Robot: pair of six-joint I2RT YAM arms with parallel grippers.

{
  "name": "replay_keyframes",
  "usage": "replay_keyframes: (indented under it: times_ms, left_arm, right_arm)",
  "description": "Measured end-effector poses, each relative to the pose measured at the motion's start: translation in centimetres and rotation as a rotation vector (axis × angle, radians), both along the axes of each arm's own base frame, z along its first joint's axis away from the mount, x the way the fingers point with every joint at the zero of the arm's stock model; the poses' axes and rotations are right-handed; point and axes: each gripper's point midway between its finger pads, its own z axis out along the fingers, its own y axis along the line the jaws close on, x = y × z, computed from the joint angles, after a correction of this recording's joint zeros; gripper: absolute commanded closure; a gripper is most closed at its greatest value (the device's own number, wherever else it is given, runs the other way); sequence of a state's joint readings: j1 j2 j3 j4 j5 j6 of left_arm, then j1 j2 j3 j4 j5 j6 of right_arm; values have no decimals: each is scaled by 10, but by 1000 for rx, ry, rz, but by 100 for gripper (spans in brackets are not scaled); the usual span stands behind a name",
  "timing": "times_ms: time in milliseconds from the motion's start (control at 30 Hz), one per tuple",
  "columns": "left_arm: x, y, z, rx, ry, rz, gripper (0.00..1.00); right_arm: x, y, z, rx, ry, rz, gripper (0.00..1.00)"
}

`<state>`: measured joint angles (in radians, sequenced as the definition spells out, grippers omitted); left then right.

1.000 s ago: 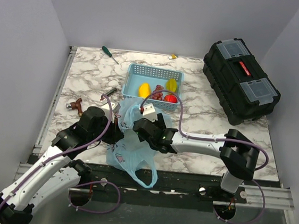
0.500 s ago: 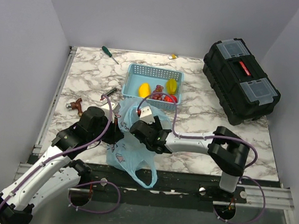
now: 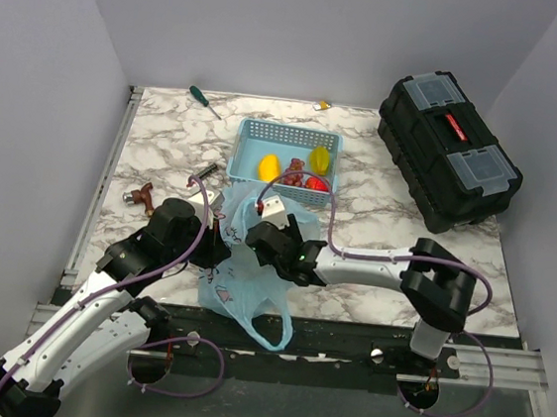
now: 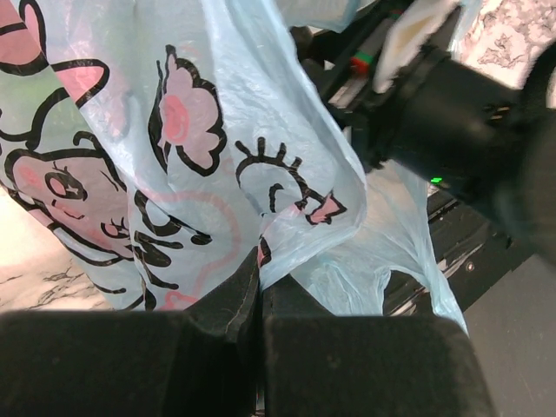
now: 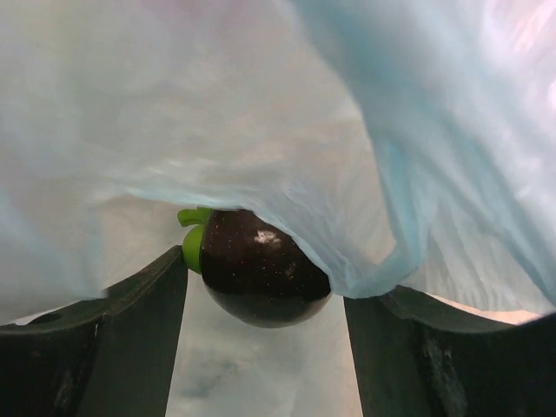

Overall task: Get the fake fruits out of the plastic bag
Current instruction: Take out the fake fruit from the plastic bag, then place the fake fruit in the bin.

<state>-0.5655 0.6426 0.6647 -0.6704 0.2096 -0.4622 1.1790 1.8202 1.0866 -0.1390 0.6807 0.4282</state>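
The light-blue plastic bag (image 3: 242, 289) with a pink cartoon print lies at the table's near edge, one loop hanging over it. My left gripper (image 4: 259, 282) is shut on a fold of the bag (image 4: 200, 174). My right gripper (image 5: 265, 287) is closed on a fruit inside the bag (image 5: 261, 113). A dark plum (image 5: 256, 269) with a green stem lies between its fingers, partly under a fold of film. In the top view my right gripper (image 3: 273, 240) is sunk in the bag's mouth. Yellow and red fruits (image 3: 302, 171) lie in the mesh basket.
A light-blue mesh basket (image 3: 288, 135) stands behind the bag. A black toolbox (image 3: 448, 152) sits at the back right. A green-handled screwdriver (image 3: 204, 100) lies at the back left. Small metal and brown parts (image 3: 142, 195) lie at the left.
My right arm shifted slightly left and back right, its gripper staying in the bag's mouth. The left arm has not moved.
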Motion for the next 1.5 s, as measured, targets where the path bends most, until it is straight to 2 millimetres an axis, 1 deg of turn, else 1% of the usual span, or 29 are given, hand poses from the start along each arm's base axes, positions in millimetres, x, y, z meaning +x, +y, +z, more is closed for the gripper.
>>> replay_keyframes:
  times_ms: [100,200,300,467,567,633,700,800,833,867,933,967,1033,1100,1133,1233,1267,1300,1333,1433,1500]
  left_arm:
    - [0,0,0,0,0,0,100]
    - [0,0,0,0,0,0,100]
    - [0,0,0,0,0,-2,100]
    - [0,0,0,0,0,-2,100]
    - [-1,0,0,0,0,-3,100]
    - [-1,-1,0,0,0,-4,100]
    - [-1,-1,-1,2,3,-4,100]
    - [0,-1,-2,6,9,-4,100]
    - [0,-1,-3,8,12,-4,100]
    - [0,-1,-3,9,14,-4,100]
    - [0,-1,-4,10,16,-4,100]
    - [0,-1,-4,10,17,-4,100]
    - [-1,-1,-4,11,19,-3,100]
    - [-1,-1,-4,11,20,-2,100]
    - [-1,-1,-4,11,20,-3,100]
    - [-1,0,-5,13,19,0,100]
    - [0,0,-5,14,19,0,100]
    - [0,0,-5,15,19,2,100]
    - [0,0,-5,16,18,4,100]
    - [0,1,-5,18,16,7,100]
    - [1,1,-4,18,14,8,100]
  right_arm:
    - [-10,3,19,74,24,44,91]
    - [-25,4,42,179,51,113,99]
    - [-43,7,61,285,77,195,99]
    - [-67,8,86,414,104,309,99]
    - [-71,4,111,480,68,336,99]
    - [-68,1,135,527,15,337,99]
    - [-62,-4,160,560,-47,323,99]
    - [-40,-6,195,591,-128,278,99]
    - [-28,-9,206,599,-154,252,99]
    - [-14,-12,216,606,-178,219,99]
    - [20,-22,232,611,-218,139,99]
    - [39,-27,238,608,-231,97,99]
    - [75,-38,239,591,-240,15,99]
    - [110,-46,233,578,-226,-58,99]
    - [127,-49,225,570,-208,-91,99]
    - [168,-57,196,536,-146,-166,99]
    - [182,-54,180,512,-112,-186,99]
    - [191,-59,173,506,-103,-206,99]
    - [199,-60,161,482,-76,-223,99]
    - [223,-49,139,455,-29,-253,99]
    - [234,-46,124,440,-5,-269,99]
